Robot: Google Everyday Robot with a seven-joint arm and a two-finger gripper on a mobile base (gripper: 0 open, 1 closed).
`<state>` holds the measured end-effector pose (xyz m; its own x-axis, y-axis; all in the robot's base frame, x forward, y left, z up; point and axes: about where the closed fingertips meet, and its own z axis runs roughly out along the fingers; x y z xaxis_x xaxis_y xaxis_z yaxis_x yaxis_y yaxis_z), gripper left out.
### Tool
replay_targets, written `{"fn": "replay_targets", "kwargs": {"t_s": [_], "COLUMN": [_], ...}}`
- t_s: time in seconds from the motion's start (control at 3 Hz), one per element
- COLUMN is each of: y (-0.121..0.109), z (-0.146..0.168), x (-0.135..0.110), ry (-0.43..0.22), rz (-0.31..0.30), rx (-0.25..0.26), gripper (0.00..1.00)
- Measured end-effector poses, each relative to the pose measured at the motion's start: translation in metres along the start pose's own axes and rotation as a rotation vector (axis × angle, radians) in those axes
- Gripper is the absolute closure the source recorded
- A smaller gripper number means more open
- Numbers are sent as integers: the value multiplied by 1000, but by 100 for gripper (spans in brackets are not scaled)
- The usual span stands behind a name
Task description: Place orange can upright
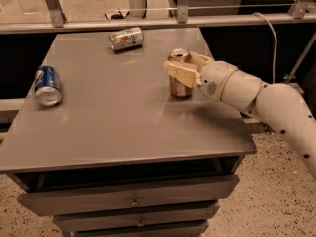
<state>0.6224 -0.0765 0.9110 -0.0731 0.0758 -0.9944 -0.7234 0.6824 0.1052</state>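
Observation:
The orange can stands upright on the grey table, right of its middle, silver top facing up. My gripper reaches in from the right and is opening around the can's upper half. One cream finger lies across the can's front and the other sits behind it. The can's base looks to be touching the tabletop.
A blue can lies on its side near the table's left edge. A white-green can lies on its side at the back. The table's right edge is just beside my arm. Drawers are below the tabletop, and a metal rail runs behind.

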Motion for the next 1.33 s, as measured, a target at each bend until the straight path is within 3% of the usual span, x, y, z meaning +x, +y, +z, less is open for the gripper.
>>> {"fn": "replay_targets", "kwargs": {"t_s": [0.33, 0.67, 1.0, 1.33], "y": [-2, -7, -16, -29], "z": [-1, -16, -50, -118], "x": [2, -4, -24, -47], "ry": [4, 22, 42, 57], "rz": [1, 12, 40, 99], "rx": [7, 25, 51, 62], "gripper": [0, 0, 0, 0]}}
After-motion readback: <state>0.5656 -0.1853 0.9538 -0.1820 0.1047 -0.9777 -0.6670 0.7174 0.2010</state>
